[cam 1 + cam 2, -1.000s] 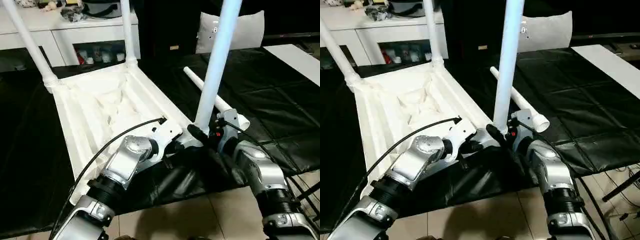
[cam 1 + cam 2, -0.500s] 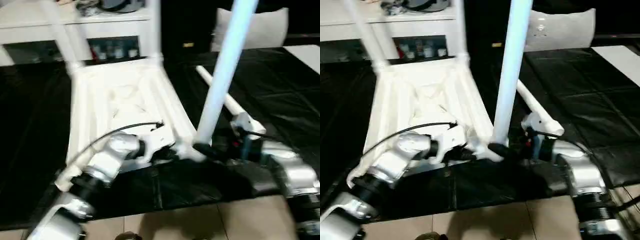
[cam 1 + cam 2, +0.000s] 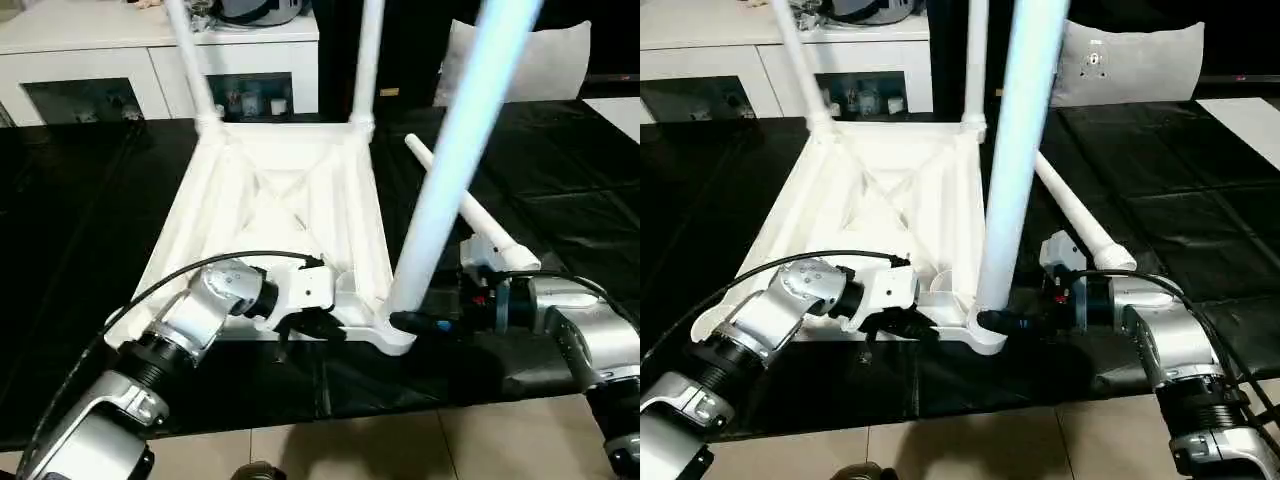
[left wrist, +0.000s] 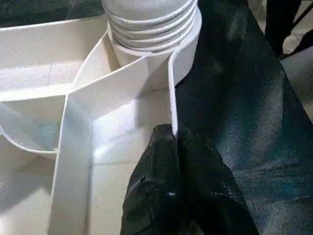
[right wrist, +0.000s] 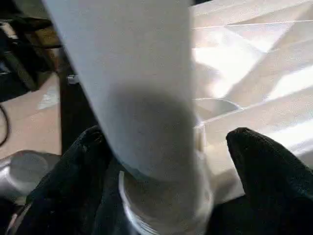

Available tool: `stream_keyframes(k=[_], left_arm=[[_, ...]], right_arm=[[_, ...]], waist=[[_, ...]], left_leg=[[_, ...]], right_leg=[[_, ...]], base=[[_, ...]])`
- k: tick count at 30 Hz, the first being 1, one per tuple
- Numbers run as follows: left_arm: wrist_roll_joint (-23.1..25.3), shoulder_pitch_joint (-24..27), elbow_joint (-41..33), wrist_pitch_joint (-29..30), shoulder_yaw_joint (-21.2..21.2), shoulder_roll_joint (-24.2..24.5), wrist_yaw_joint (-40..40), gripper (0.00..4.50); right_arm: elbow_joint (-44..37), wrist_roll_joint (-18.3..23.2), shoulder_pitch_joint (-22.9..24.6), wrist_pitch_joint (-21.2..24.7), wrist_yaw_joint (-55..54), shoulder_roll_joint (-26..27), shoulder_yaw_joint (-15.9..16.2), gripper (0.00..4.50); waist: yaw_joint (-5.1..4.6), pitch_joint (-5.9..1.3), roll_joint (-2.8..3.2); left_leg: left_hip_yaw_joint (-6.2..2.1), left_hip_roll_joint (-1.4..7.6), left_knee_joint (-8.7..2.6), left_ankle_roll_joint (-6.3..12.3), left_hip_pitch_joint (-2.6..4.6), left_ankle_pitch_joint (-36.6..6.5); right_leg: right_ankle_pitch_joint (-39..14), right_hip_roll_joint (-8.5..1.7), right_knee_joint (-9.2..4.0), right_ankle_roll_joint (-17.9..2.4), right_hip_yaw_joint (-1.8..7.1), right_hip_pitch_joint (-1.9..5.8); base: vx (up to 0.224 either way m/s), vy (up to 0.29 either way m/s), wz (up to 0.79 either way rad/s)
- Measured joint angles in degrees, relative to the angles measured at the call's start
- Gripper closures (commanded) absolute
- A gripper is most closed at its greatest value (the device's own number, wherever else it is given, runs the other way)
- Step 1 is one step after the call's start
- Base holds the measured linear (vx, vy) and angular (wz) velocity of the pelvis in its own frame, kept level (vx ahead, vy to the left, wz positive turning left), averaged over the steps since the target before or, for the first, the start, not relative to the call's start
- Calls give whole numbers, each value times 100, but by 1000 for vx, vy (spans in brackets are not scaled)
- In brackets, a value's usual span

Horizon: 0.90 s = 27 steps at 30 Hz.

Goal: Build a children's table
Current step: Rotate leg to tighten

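Note:
The white tabletop (image 3: 280,190) lies upside down on the black mat, its X-ribs facing up. Two legs (image 3: 190,60) (image 3: 368,60) stand in its far corners. A third leg (image 3: 450,160) stands in the near right corner socket (image 4: 151,29), leaning slightly right. My right gripper (image 3: 410,322) is open around this leg's base, with a finger (image 5: 264,161) on each side of it. My left gripper (image 3: 318,328) is shut on the tabletop's near rim beside that socket, and the rim's thin wall runs down between its fingers (image 4: 161,186). A loose leg (image 3: 470,215) lies on the mat to the right.
A white cabinet (image 3: 100,60) with glass doors stands behind the mat (image 3: 70,220). A pale cushion (image 3: 560,60) leans at the back right, and a white board (image 3: 620,105) lies at the right edge. Tiled floor (image 3: 400,450) runs along the mat's near edge.
The whole picture has swung, so the camera moved. Both grippers stay at the near right corner, the left on the rim and the right about the leg's base.

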Motion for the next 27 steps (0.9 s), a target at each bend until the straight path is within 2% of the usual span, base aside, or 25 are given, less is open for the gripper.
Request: stream_keyframes(k=[18, 23, 27], left_arm=[[-45, -27, 140, -155, -2, 12, -207, 450], [-65, 3, 101, -59, 18, 19, -241, 450], [-94, 101, -77, 480, 161, 11, -97, 450]], right_arm=[[-184, 186, 158, 341, 159, -66, 27, 231], [-351, 216, 318, 401, 22, 22, -52, 245], [-540, 167, 384, 585, -548, 326, -90, 248]], waist=[[20, -2, 2], [12, -3, 1], [-53, -16, 20]], left_leg=[[2, 0, 2, 0, 11, 0], [2, 1, 0, 0, 20, 0], [15, 1, 2, -4, 50, 2]], right_leg=[[-1, 0, 3, 1, 2, 8], [-2, 0, 5, 3, 2, 13], [-11, 0, 35, 17, 19, 16]], base=[[0, 0, 0], [0, 0, 0], [0, 0, 0]])
